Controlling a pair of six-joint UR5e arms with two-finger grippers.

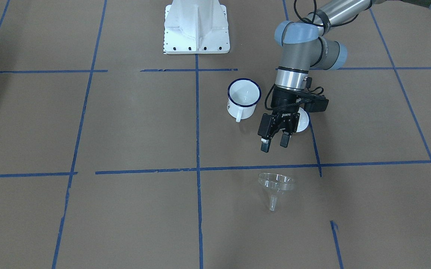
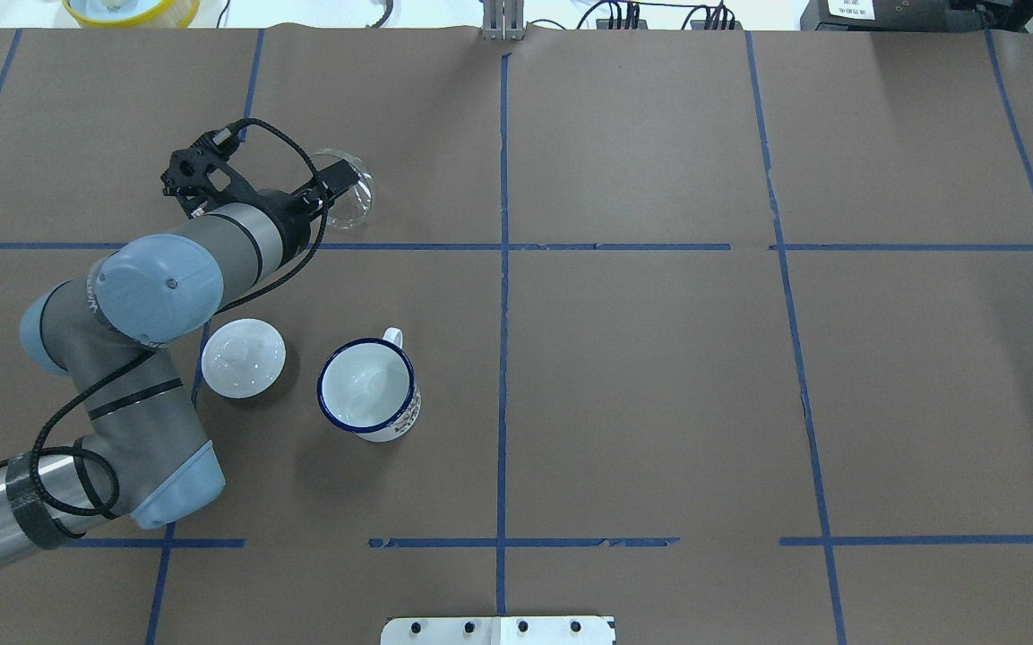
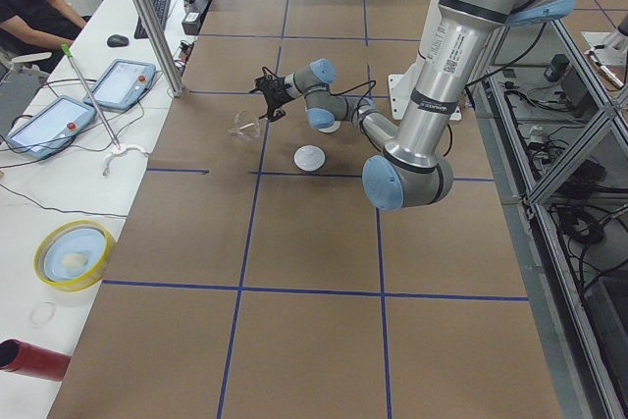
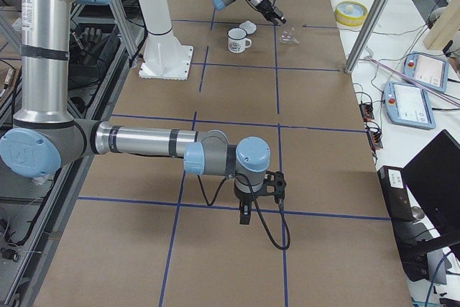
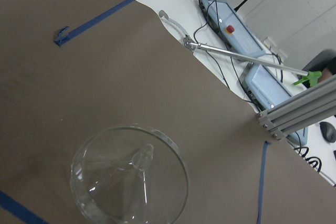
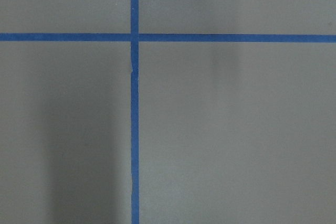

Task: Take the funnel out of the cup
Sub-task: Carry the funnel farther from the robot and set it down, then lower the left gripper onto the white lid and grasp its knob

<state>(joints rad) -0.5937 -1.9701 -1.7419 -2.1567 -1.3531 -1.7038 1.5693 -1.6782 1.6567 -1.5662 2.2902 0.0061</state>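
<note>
The transparent funnel (image 1: 276, 186) lies on its side on the brown table, outside the cup, with its spout pointing away from the robot. It fills the bottom of the left wrist view (image 5: 131, 182). The cup (image 1: 243, 99), a white mug with a dark blue rim, stands upright and empty (image 2: 368, 390). My left gripper (image 1: 274, 144) is open and empty, above the table between cup and funnel. In the overhead view it (image 2: 332, 188) partly covers the funnel (image 2: 350, 202). My right gripper (image 4: 244, 213) shows only in the exterior right view, far from both. It is open.
A white round lid (image 2: 243, 358) lies beside the cup, under the left arm's wrist. The white robot base (image 1: 196, 28) stands at the table's robot side. Tablets and cables (image 5: 247, 40) lie beyond the far table edge. Blue tape lines cross the table.
</note>
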